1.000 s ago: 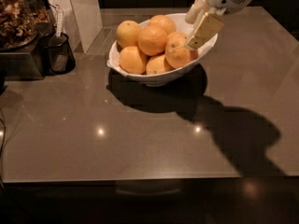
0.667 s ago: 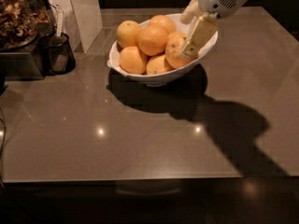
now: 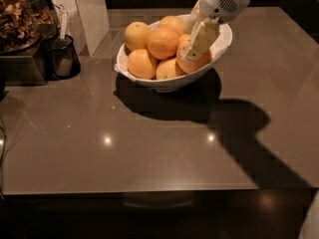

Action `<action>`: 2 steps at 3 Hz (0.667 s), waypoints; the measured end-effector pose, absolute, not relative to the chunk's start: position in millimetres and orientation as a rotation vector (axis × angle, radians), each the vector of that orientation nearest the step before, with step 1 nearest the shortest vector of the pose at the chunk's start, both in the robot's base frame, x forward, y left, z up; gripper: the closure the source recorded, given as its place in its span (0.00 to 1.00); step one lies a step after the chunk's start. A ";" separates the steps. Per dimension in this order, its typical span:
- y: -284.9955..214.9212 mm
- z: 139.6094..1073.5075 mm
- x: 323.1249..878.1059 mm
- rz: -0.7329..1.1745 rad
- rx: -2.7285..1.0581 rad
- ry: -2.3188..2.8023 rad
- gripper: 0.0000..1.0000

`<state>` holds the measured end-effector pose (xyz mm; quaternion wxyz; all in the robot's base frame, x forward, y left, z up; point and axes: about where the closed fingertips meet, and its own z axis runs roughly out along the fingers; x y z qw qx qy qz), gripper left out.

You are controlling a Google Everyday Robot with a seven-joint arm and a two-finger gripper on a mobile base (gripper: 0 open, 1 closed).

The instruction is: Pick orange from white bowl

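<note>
The white bowl point(image 3: 149, 80) stands at the back middle of the brown counter and holds several oranges. The orange point(image 3: 203, 62), duller and larger, lies at the bowl's right side against the rim. My gripper point(image 3: 193, 45) comes down from the upper right and sits right on this orange, covering its top and left part. The white wrist point(image 3: 222, 1) is above the bowl's right rim. Smaller, brighter oranges point(image 3: 162, 43) are piled to the left of it.
A black cup with a utensil point(image 3: 63, 58) and a container of brown dried food point(image 3: 20, 19) stand at the back left. A white pillar point(image 3: 92, 9) rises behind them. The counter's front edge point(image 3: 149, 188) runs across the lower view.
My gripper has moved left and down from the bowl's right rim onto the right-hand orange. The bowl and the other oranges have not moved.
</note>
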<state>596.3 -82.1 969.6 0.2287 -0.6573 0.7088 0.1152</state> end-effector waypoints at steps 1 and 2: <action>-87.9 968.0 607.5 0.295 -1.777 1.987 0.34; -104.3 966.1 616.4 0.220 -1.707 2.078 0.31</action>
